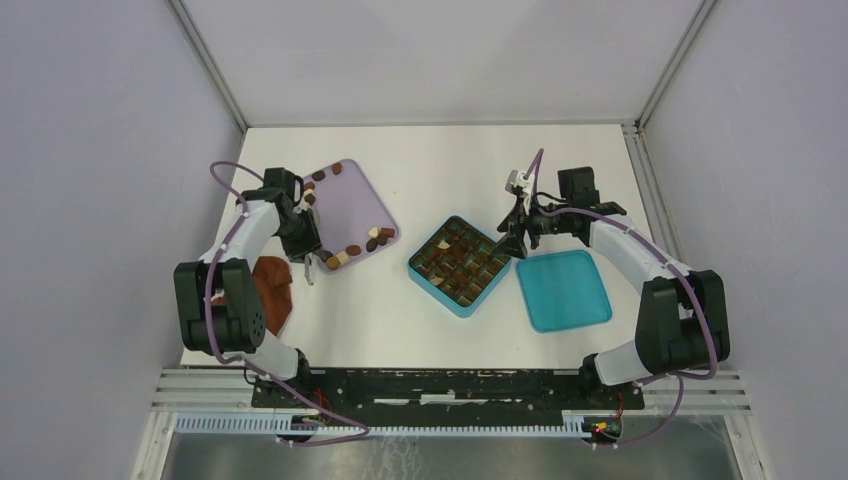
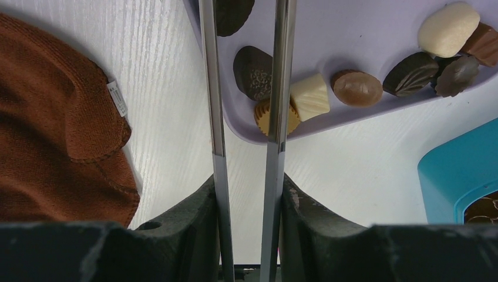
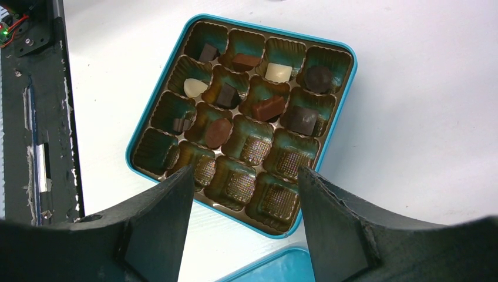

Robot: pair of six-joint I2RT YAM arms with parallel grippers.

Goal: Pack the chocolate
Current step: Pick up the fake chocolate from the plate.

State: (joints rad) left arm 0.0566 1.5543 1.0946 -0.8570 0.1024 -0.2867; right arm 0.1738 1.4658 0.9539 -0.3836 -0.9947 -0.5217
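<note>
Loose chocolate (image 2: 356, 88) lies along the near edge of the lilac tray (image 2: 352, 35), dark, tan and cream pieces together; from above, the chocolate (image 1: 350, 250) sits on the tray (image 1: 350, 195) at left. My left gripper (image 2: 246, 182) (image 1: 308, 250) is shut on metal tweezers (image 2: 212, 88) whose blades stand apart over the tray corner, tips out of frame. A tan piece (image 2: 264, 117) lies beneath the right blade. The teal box (image 3: 346, 117) (image 1: 436, 293) holds several pieces (image 3: 269, 108) in its far cells. My right gripper (image 3: 244, 176) (image 1: 512, 243) hangs open above its near cells.
A reddish-brown cloth (image 1: 273, 285) (image 2: 53, 117) lies left of the tray, by the left arm. The teal lid (image 1: 563, 290) (image 3: 276, 267) rests right of the box. A corner of the box (image 2: 452, 176) shows in the left wrist view.
</note>
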